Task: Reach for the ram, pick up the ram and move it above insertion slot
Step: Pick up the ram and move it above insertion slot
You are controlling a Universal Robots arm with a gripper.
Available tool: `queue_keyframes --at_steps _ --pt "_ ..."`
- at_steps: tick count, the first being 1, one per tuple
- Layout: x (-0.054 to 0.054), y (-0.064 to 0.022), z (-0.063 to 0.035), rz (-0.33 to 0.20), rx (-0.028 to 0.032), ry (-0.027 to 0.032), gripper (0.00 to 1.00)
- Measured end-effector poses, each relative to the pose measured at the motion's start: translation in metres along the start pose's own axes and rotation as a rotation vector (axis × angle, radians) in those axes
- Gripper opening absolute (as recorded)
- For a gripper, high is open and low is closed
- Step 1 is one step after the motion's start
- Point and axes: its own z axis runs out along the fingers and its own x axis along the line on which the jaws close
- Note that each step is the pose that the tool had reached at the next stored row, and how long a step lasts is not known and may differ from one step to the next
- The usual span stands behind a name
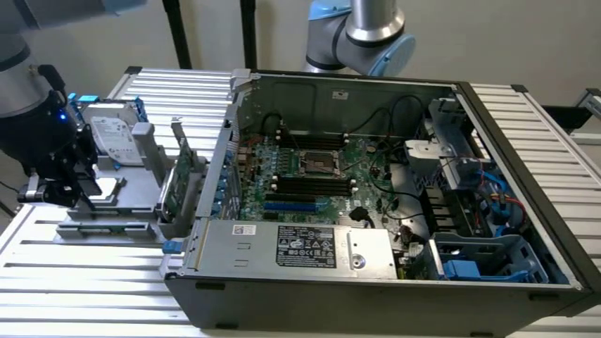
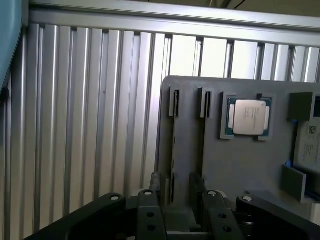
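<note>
The ram (image 2: 173, 165) stands on edge in a narrow slot of the grey fixture plate (image 2: 240, 165) and shows as a thin dark strip. My gripper (image 2: 176, 189) is open, one black finger on each side of that strip and apart from it. In the exterior view the gripper (image 1: 67, 193) hangs over the fixture's near end at the exterior view's left, above a low strip that is probably the ram (image 1: 111, 227). The black memory slots (image 1: 310, 184) lie on the motherboard inside the open computer case.
A square silver processor chip (image 2: 248, 117) sits in a pocket beside the ram's slot. A hard drive (image 1: 115, 137) and a tall green card with a bracket (image 1: 179, 179) stand on the fixture. The case wall (image 1: 221, 162) rises between the fixture and the motherboard. A ribbed metal table (image 2: 90, 125) lies below.
</note>
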Motion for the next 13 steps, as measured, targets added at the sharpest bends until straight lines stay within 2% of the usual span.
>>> queue_keyframes --at_steps 13 --pt "-0.003 -0.0001 0.0237 0.0 0.0001 -0.0001 0.36"
